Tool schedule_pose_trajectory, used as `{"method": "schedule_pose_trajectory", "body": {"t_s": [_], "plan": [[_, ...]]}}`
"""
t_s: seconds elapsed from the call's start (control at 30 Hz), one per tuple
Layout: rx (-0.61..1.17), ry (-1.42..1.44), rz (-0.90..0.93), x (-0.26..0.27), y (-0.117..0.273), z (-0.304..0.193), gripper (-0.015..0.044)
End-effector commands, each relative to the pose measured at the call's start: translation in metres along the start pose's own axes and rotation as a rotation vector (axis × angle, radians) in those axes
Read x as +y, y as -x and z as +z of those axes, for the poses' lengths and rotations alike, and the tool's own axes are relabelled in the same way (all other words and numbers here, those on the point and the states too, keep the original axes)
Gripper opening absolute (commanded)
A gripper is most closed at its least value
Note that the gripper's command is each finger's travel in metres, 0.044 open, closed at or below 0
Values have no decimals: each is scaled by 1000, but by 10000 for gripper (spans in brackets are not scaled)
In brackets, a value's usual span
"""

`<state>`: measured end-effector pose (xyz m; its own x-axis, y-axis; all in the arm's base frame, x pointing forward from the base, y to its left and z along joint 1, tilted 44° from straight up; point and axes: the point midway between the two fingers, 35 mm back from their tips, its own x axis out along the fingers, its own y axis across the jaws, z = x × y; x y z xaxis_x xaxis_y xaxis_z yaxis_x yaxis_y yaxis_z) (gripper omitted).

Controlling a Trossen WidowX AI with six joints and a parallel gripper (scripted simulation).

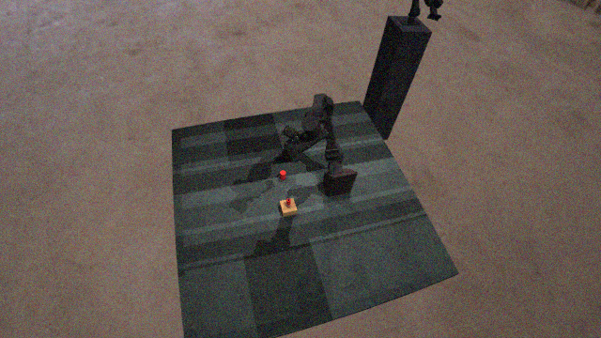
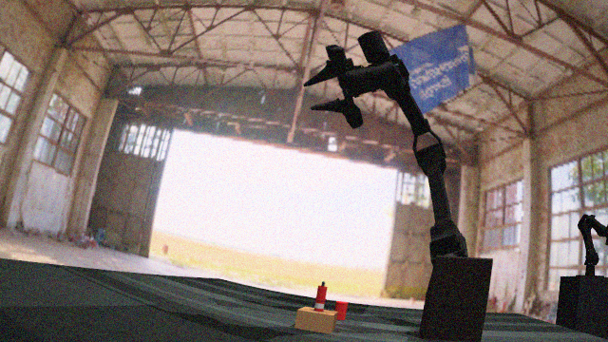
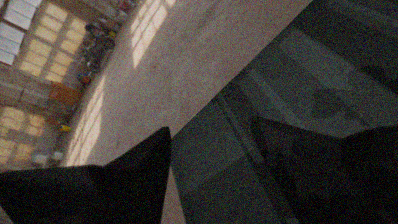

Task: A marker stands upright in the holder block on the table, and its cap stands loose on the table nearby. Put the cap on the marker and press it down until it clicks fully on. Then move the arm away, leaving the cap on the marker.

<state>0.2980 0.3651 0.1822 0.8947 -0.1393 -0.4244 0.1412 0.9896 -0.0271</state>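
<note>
1. Marker [image 1: 288, 202] [image 2: 320, 298]: one, red with a white band, upright, dark tip uppermost and bare.
2. Block [image 1: 288, 213] [image 2: 315, 321]: one, tan, flat on the table [image 1: 211, 291] [image 2: 47, 304] [image 3: 210, 170], carrying the marker.
3. Cap [image 1: 283, 176] [image 2: 341, 311]: one, red, loose on the table, at 12 o'clock from the block in the top view, near but apart.
4. Arm [image 1: 331, 136] [image 2: 439, 190]: one, black, on a dark pedestal [image 1: 351, 179] [image 2: 482, 304] at 2 o'clock from the block, top view; raised and bent over.
5. Gripper [image 1: 287, 141] [image 2: 308, 97] [image 3: 210, 128]: one, high above the table, fingers parted and released, grasping nothing; tips towards 9 o'clock in the exterior view, well apart from cap and marker.
6. Second arm [image 2: 589, 242]: dark, on its own pillar [image 1: 396, 70] [image 2: 579, 304], at 1 o'clock from the block, top view.
</note>
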Motion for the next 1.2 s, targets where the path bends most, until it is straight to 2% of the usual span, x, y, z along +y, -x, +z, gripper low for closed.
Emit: {"method": "schedule_pose_trajectory", "body": {"t_s": [0.0,0.2,0.37,0.57,0.73,0.83,1.03,1.17], "plan": [[71,213,-102,-48,-36,4,257],[262,571,-249,-145,-82,4,257],[485,849,-310,-230,-99,-6,257],[821,1145,-275,-332,-93,-33,257],[1121,1336,-126,-406,-66,-65,257],[1204,1378,-59,-417,-58,-81,257],[1204,1378,-59,-419,-60,-83,257],[1204,1379,-61,-440,-74,-102,257]]}}
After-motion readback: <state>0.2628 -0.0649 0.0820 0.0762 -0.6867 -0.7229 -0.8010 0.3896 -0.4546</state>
